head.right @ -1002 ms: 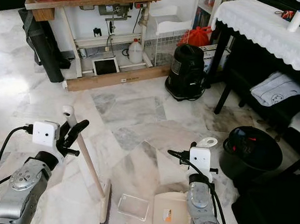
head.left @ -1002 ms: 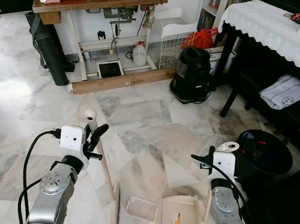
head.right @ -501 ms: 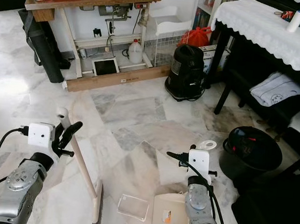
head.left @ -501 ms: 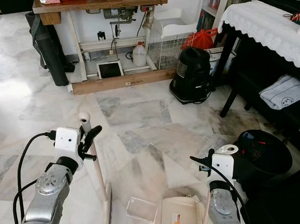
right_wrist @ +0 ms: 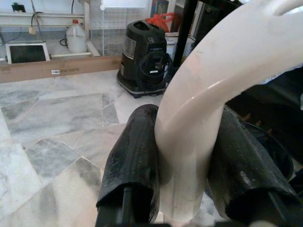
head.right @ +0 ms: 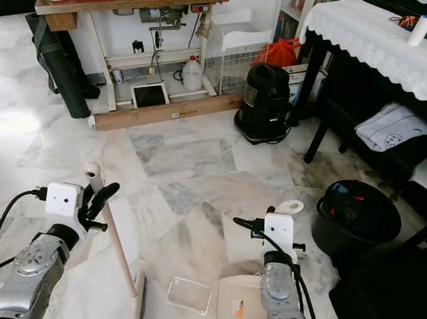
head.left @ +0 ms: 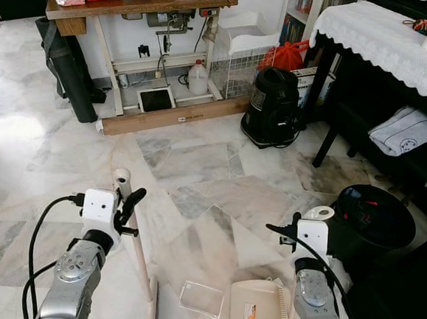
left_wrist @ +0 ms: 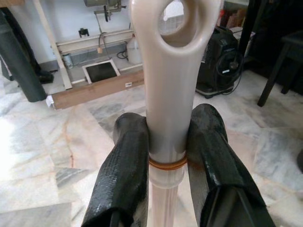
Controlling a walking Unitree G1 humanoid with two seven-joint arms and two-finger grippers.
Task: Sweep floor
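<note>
Left gripper clamping cream plastic broom handle, broom head cut off at frame bottom, right gripper pinching cream dustpan handle, beige dustpan on marble floor beside what seems a clear plastic lid.

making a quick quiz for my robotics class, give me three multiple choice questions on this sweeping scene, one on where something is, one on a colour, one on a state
1. Where does the clear plastic piece lie?
A. on the floor between the broom and the dustpan
B. inside the dustpan
C. on the wooden table

2. What colour is the round bin beside the right arm?
A. white
B. black
C. red

3. What is the left gripper doing?
A. hanging open over the floor
B. shut on the dustpan handle
C. shut on the broom handle

Answers:
1 A, it rests on the marble just left of the dustpan, right of the broom handle.
2 B, its body and rim are black.
3 C, the left wrist view shows both black fingers pressed against the cream handle; the right gripper clamps the dustpan handle.
</note>
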